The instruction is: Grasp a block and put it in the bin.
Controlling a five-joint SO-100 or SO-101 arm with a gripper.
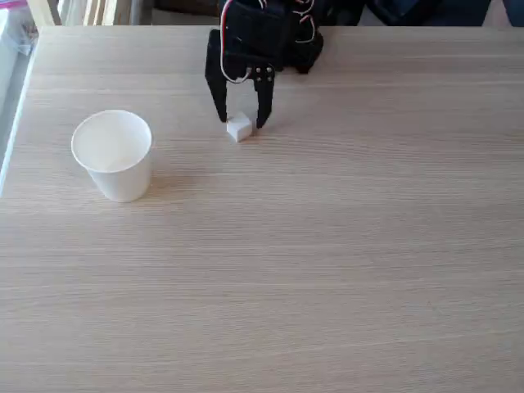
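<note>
A tiny white block (239, 128) rests on the wooden table in the fixed view, upper middle. My black gripper (241, 121) reaches down from the far edge, and its two fingers stand open on either side of the block, tips at table level. A gap shows between the fingers and the cube. The bin, a white paper cup (115, 155), stands upright to the left of the block, its mouth open and nothing visible inside it.
The light wood table (327, 262) stretches wide toward the near side and the right. The table's left edge runs just left of the cup. Dark arm parts and wires sit at the far edge.
</note>
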